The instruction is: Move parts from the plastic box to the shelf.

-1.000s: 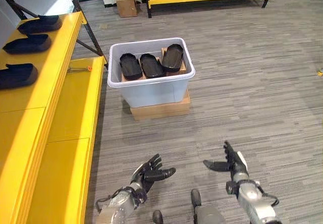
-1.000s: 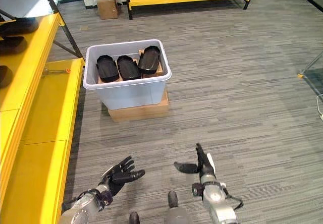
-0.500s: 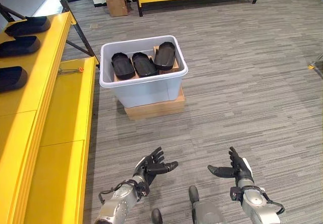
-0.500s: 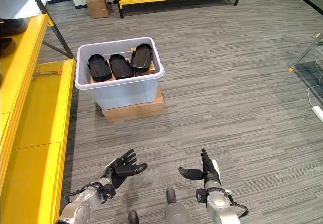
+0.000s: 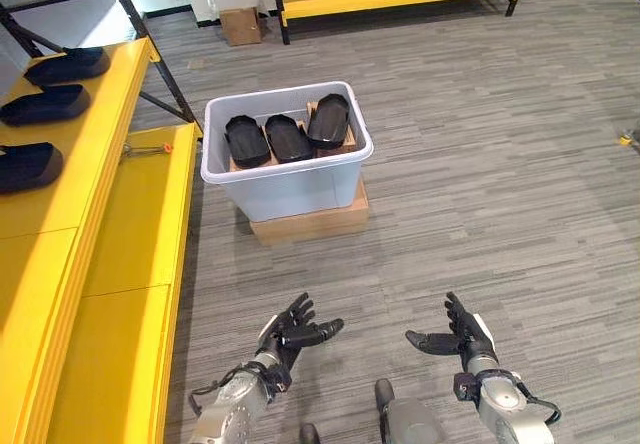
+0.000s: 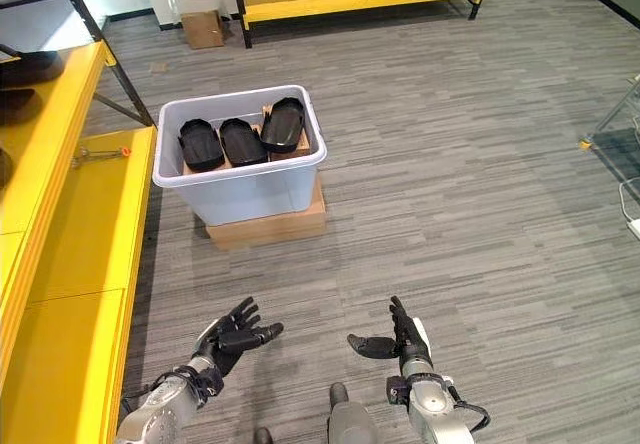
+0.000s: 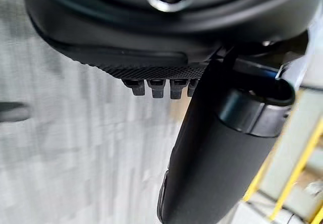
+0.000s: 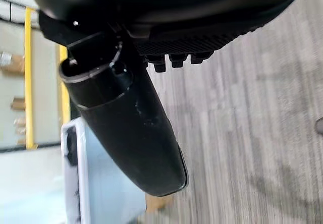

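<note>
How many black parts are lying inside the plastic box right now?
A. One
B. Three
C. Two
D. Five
B. Three black parts lie side by side inside the plastic box, which sits on a flat cardboard box; both robot hands, left and right, are open and empty over the floor.

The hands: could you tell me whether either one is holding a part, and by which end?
Nothing is held. The left hand and right hand are both open above the floor, short of the box, where three parts lie.
</note>
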Motion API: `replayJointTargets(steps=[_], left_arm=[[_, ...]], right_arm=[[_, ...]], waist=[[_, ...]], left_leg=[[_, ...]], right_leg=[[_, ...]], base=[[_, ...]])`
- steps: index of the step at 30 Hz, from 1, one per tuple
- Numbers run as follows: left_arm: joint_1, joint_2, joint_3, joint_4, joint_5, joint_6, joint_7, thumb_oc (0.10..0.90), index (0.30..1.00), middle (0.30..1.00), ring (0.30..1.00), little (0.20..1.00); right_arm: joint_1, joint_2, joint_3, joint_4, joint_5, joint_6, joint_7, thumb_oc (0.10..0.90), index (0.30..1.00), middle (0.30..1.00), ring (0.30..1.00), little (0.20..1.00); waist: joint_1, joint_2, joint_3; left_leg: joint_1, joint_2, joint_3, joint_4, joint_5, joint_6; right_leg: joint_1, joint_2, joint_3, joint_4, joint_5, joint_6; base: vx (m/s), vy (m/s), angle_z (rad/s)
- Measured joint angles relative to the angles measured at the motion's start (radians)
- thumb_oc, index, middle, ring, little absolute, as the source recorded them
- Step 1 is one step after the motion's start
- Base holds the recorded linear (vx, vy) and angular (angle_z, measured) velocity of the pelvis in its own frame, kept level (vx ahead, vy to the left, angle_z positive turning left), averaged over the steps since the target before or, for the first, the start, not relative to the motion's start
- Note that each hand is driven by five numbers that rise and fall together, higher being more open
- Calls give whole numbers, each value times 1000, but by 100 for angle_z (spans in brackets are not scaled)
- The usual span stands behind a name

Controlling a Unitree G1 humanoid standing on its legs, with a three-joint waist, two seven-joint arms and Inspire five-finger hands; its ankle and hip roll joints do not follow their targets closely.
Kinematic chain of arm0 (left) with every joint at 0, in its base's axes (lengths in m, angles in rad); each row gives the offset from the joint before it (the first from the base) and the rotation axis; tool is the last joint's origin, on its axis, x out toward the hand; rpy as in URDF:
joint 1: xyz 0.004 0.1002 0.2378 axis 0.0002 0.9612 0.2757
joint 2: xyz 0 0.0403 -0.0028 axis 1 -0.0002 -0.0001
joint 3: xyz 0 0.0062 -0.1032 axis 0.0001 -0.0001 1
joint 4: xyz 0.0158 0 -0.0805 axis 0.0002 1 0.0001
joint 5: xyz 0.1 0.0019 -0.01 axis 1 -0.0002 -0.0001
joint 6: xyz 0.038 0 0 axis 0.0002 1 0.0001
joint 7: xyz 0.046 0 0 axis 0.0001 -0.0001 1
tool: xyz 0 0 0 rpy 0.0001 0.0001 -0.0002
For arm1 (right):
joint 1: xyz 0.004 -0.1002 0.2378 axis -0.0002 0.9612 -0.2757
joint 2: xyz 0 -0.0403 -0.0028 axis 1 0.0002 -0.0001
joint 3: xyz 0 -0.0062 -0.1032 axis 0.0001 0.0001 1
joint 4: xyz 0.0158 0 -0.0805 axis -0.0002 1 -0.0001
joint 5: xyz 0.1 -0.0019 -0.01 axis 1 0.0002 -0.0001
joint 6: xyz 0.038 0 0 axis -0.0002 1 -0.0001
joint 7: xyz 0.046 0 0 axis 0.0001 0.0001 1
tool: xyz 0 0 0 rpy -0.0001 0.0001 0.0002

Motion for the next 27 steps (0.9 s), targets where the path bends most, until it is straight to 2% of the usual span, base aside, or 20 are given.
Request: replayJointTargets(steps=[1, 2, 3, 4, 5, 7, 8, 9, 10, 11, 12, 14, 16, 17, 18, 20, 22, 23, 24, 27], left_arm=[[-6, 4, 10, 6, -1, -9, 11, 900, 1000, 1000, 1000, 1000], [-19, 6, 23, 16, -4, -18, 17, 900, 1000, 1000, 1000, 1000], [-33, 10, 35, 25, -8, -20, 25, 900, 1000, 1000, 1000, 1000], [-35, 5, 41, 33, -26, -22, 34, 900, 1000, 1000, 1000, 1000], [-18, 4, 40, 33, -40, -25, 35, 900, 1000, 1000, 1000, 1000], [-1, 2, 28, 36, -41, -25, 32, 900, 1000, 1000, 1000, 1000], [-15, -1, -9, 24, -41, -31, 32, 900, 1000, 1000, 1000, 1000], [-41, -12, -21, 5, -42, -63, 17, 900, 1000, 1000, 1000, 1000], [-22, -26, -23, 17, -42, -65, 30, 900, 1000, 1000, 1000, 1000], [16, -26, -9, 37, -42, -68, 31, 900, 1000, 1000, 1000, 1000], [33, -28, 15, 89, -42, -67, 35, 900, 1000, 1000, 1000, 1000], [82, -32, 54, 161, -44, -64, 49, 900, 1000, 1000, 1000, 1000], [83, -35, 84, 190, -43, -64, 51, 900, 1000, 1000, 1000, 1000], [64, -39, 96, 190, -43, -69, 50, 900, 1000, 1000, 1000, 1000], [44, -39, 99, 192, -42, -79, 49, 900, 1000, 1000, 1000, 1000], [1, -36, 98, 192, -40, -82, 42, 900, 1000, 1000, 1000, 1000], [-30, -35, 90, 164, -40, -99, 22, 900, 1000, 1000, 1000, 1000], [-27, -37, 85, 132, -40, -102, 16, 900, 1000, 1000, 1000, 1000], [-38, -31, 82, 111, -39, -99, -1, 900, 1000, 1000, 1000, 1000], [-35, -16, 84, 86, -38, -98, -9, 900, 1000, 1000, 1000, 1000]], right_arm=[[-16, 1, 9, 9, 0, 5, 14, 900, 1000, 1000, 1000, 1000], [-31, 2, 21, 11, 0, 17, 29, 900, 1000, 1000, 1000, 1000], [-39, 7, 31, 11, 0, 26, 40, 900, 1000, 1000, 1000, 1000], [-35, 10, 35, 11, -1, 26, 52, 900, 1000, 1000, 1000, 1000], [-29, 14, 42, 10, -1, 23, 63, 900, 1000, 1000, 1000, 1000], [-25, 10, 47, 5, -1, 17, 67, 900, 1000, 1000, 1000, 1000], [-26, 10, 43, 45, -1, 3, 63, 900, 1000, 1000, 1000, 1000], [-107, 29, 15, 184, -1, 44, 59, 900, 1000, 1000, 1000, 1000], [-87, 24, 19, 160, -2, 46, 68, 900, 1000, 1000, 1000, 1000], [-77, 8, 32, 101, -2, 37, 75, 900, 1000, 1000, 1000, 1000], [-63, -4, 42, 64, -2, 30, 92, 900, 1000, 1000, 1000, 1000], [-7, -11, 54, 32, -2, 11, 112, 900, 1000, 1000, 1000, 1000], [-1, -38, 67, 36, -2, 16, 129, 900, 1000, 1000, 1000, 1000], [3, -55, 67, 40, -1, 19, 131, 900, 1000, 1000, 1000, 1000], [6, -65, 68, 46, -1, 30, 132, 900, 1000, 1000, 1000, 1000], [29, -62, 68, 55, 0, 43, 128, 900, 1000, 1000, 1000, 1000], [42, -63, 73, 52, 0, 40, 136, 900, 1000, 1000, 1000, 1000], [43, -69, 72, 45, 0, 36, 137, 900, 1000, 1000, 1000, 1000], [37, -52, 66, 45, 0, 36, 127, 900, 1000, 1000, 1000, 1000], [18, -16, 70, 32, 2, 29, 129, 900, 1000, 1000, 1000, 1000]], waist=[[3, -11, -8], [5, -30, -14], [18, -57, -19], [41, -65, -28], [62, -62, -39], [47, -55, -69], [48, -25, -73], [112, -60, -18], [146, -77, -13], [152, -49, 5], [166, -26, 39], [169, -31, 42], [160, -32, 34], [149, -16, 29], [144, -17, 32], [132, -21, 32], [132, -32, 29], [134, -16, 26], [136, -23, 26], [150, -44, 20]], left_leg=[[-27, -4, 0, 49, -1, -5], [-106, -5, 18, 192, -18, -45], [-208, 1, 61, 393, -17, -59], [-296, 36, 97, 565, 19, -80], [-357, 76, 98, 730, 22, -38], [-362, 86, 105, 817, -25, -26], [-401, 85, 74, 908, 28, -151], [-424, 9, 93, 853, -110, -92], [-429, -50, 186, 435, -112, -17], [-420, -61, 212, 33, -48, -29], [-435, -20, 147, -92, 8, -48], [-470, 33, 78, -83, 55, -45], [-490, 53, 130, -36, 72, -19], [-487, 50, 142, 11, 93, 8], [-452, 48, 136, 31, 99, 1], [-357, 45, 139, 55, 107, -11], [-266, 43, 137, 67, 105, -11], [-213, 53, 136, 45, 94, -7], [-194, 44, 140, -4, 162, 29], [-178, -27, 159, -9, 186, 61]], right_leg=[[-15, -7, -7, 17, -20, -13], [-26, -18, -19, 55, -40, -35], [-44, -31, -21, 78, -61, -54], [-35, -26, -17, 79, -64, -65], [-15, -14, -32, 71, -44, -95], [-5, -1, -38, 49, -45, -97], [6, 44, -36, 52, -32, -131], [35, 41, -14, 44, -24, -136], [67, 45, 2, -42, 4, -87], [102, 75, 4, -81, -4, -93], [150, 107, 27, -93, -2, -100], [183, 113, 52, -81, -15, -110], [187, 90, 75, -131, -13, -109], [201, 78, 67, -159, 16, -114], [209, 78, 54, -168, 53, -111], [249, 83, 38, -175, 31, -112], [262, 85, 32, -154, -10, -89], [254, 99, 31, -131, -33, -74], [241, 89, 26, -94, -63, -53], [235, 15, 24, -55, -124, 1]], base=[[112, -293, 26], [117, -245, 42], [70, -126, 33], [34, -43, -3], [0, 0, -22], [289, -29, 11], [526, 160, 36], [430, 337, 34], [505, 354, -15], [426, 248, -55], [385, 214, -92], [243, 140, -102], [146, 75, -88], [215, 102, -62], [212, 81, -31], [123, 30, 6], [110, 5, 24], [127, 0, 27], [87, -2, 13], [91, 9, 18]])
